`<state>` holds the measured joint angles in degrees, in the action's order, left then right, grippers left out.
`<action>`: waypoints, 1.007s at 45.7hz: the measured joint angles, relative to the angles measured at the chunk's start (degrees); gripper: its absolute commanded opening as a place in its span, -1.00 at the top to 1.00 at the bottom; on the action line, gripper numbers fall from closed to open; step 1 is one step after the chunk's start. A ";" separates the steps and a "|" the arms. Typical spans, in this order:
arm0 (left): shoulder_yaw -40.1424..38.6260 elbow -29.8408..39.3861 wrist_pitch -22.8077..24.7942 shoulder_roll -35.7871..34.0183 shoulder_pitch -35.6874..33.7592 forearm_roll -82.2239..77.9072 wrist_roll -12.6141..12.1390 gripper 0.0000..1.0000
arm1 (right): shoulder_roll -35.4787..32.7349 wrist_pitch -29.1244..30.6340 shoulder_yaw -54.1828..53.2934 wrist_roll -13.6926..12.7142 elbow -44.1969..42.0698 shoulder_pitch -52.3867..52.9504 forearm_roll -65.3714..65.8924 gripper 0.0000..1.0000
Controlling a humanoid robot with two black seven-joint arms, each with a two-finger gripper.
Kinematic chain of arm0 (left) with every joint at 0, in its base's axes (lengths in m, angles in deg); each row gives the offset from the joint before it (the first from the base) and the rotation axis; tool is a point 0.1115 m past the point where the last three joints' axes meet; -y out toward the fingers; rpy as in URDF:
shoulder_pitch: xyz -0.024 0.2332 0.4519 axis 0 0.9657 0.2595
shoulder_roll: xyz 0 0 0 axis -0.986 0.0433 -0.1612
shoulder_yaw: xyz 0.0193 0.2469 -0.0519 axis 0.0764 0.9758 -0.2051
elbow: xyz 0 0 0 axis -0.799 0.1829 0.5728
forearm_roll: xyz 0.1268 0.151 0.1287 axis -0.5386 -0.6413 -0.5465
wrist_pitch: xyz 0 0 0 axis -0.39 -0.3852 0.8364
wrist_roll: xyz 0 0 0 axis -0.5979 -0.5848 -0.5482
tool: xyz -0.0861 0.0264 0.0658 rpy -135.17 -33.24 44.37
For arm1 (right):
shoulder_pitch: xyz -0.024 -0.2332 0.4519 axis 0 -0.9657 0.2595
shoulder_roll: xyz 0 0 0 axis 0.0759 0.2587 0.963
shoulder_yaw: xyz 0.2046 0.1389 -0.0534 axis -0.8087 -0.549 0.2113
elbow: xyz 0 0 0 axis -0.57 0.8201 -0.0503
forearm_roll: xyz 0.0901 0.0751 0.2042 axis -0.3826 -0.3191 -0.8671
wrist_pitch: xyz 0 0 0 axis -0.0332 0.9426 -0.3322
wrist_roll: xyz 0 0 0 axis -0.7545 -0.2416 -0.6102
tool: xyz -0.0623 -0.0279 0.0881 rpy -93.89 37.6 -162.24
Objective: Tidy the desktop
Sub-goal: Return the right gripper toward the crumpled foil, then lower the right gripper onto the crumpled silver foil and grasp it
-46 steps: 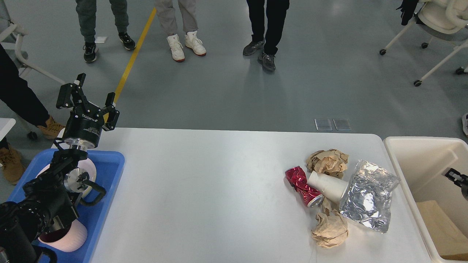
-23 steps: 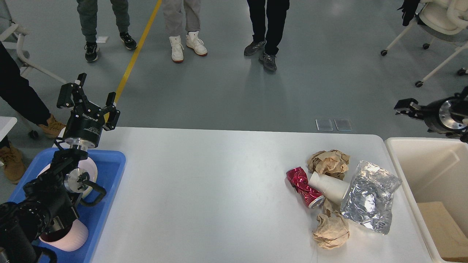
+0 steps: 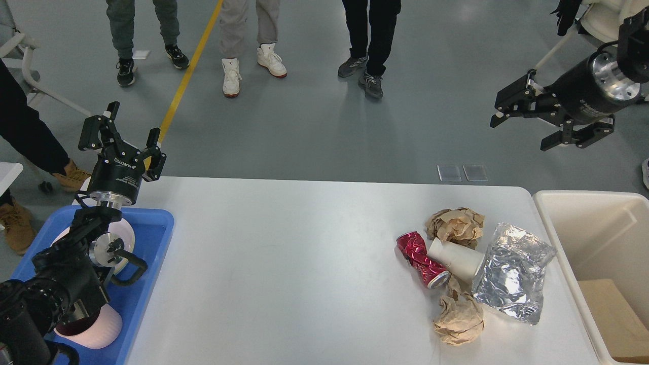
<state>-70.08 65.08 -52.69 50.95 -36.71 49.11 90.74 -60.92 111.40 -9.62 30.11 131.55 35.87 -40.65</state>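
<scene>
At three o'clock on the bench (image 3: 284, 263), litter heaped beside the bin (image 3: 563, 223) for dumping; left gripper (image 3: 124, 137) and right gripper (image 3: 527, 119) raised clear, jaws spread, empty.

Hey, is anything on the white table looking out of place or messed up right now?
Yes. Litter is heaped at the desktop's right end: a crushed red can, a tipped-over paper cup, two crumpled brown paper wads and a wrinkled foil bag, beside the cream bin.
</scene>
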 measured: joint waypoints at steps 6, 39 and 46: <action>0.00 0.00 0.00 -0.01 0.00 0.00 0.00 -0.93 | 2.29 3.79 1.66 -0.02 0.64 3.45 0.04 -1.00; 0.00 0.00 -0.05 -0.01 0.00 0.00 0.00 -0.93 | -1.68 -27.84 2.26 -0.01 -1.09 -28.84 1.05 -1.00; 0.00 -0.01 -0.05 0.01 0.00 0.00 0.00 -0.93 | -1.33 -34.54 1.92 0.07 -1.67 -36.48 1.08 -1.00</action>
<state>-70.08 65.07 -52.74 50.96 -36.71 49.11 90.74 -62.25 76.86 -7.70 30.17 129.88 -0.62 -39.56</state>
